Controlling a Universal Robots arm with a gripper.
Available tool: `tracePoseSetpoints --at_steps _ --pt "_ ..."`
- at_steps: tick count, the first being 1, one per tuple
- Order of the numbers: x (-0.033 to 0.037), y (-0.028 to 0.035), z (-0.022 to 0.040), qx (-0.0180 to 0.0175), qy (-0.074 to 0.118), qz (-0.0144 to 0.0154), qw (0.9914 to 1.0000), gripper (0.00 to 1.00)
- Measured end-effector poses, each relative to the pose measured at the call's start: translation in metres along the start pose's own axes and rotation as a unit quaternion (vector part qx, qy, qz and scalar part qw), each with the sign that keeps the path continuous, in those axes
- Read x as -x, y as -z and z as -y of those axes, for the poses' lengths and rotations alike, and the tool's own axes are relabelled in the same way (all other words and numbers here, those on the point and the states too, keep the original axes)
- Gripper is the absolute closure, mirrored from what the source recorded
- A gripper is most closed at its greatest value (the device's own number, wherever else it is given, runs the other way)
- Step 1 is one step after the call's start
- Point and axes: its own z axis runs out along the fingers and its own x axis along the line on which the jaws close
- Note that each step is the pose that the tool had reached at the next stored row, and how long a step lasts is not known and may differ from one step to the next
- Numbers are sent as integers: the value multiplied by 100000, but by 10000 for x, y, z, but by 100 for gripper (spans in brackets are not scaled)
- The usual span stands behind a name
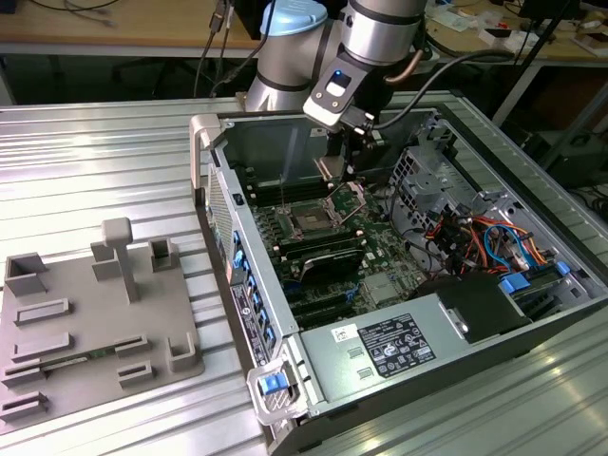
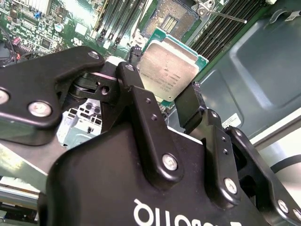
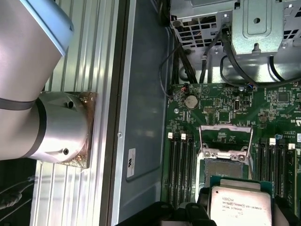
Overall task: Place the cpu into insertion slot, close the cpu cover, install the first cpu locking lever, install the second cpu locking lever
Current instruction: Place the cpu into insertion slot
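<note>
Silver-topped cpu (image 2: 167, 70) pinched between black fingers (image 2: 146, 122), near open insertion slot (image 3: 228, 168)

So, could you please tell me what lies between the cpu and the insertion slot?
Nothing: in the second wrist view the stretch from the cpu, gripped by the hand, to the insertion slot is bare.

A lab: cable-strewn workbenches (image 1: 104, 28) behind a ribbed metal table (image 1: 95, 161) holding an opened computer (image 1: 243, 294).
</note>
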Motion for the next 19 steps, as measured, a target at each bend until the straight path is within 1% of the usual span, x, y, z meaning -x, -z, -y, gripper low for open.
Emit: tracePoseSetpoints --at_steps 2,5,7,8,10,11,13,14,15,16,17,19 --pt "-5 -34 3 -31 -2 -1 100000 45" --pt "-21 -130 9 -126 -43 -3 100000 45" --pt "-28 -165 13 -173 -60 2 100000 45" --pt "-43 -197 14 -228 -79 8 100000 45" --pt "-66 -234 16 -294 -177 2 99999 45" --pt "-85 -272 20 -394 -278 7 99999 45" --pt "-90 -297 31 -614 -295 -2 99998 45" --pt "-92 -332 46 -1545 -312 -27 99988 45" --pt "-105 -436 53 -2150 -356 -41 99976 45" --pt "-112 -516 60 -2355 -364 -46 99972 45" --pt "-110 -616 59 -2440 -364 -51 99970 45" --pt "-110 -646 59 -2440 -368 -25 99970 45"
